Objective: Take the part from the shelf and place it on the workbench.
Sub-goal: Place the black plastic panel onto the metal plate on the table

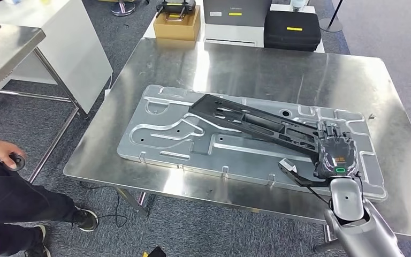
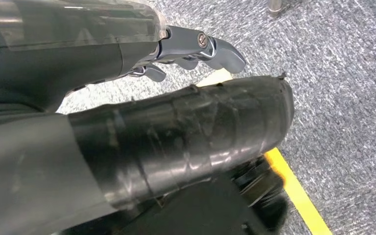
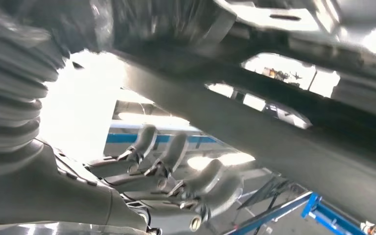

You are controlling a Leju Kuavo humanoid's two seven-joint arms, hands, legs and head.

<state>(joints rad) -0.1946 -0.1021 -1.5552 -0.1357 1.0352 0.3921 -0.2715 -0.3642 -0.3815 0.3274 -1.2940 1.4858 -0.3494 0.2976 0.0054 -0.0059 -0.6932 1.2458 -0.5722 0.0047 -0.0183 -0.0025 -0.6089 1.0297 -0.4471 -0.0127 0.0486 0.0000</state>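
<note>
I see the right hand [image 1: 336, 155] gripping the near-right end of the black part [image 1: 257, 124], which lies diagonally on a plate [image 1: 155, 136] atop the workbench [image 1: 246, 64]. Left hand [image 2: 196, 46]: grip unclear.

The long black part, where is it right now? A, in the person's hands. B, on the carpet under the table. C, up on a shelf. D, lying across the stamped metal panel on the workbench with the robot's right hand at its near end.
D: the head view shows the long black part lying diagonally across the stamped metal panel on the workbench, with the right hand at its near end.
</note>
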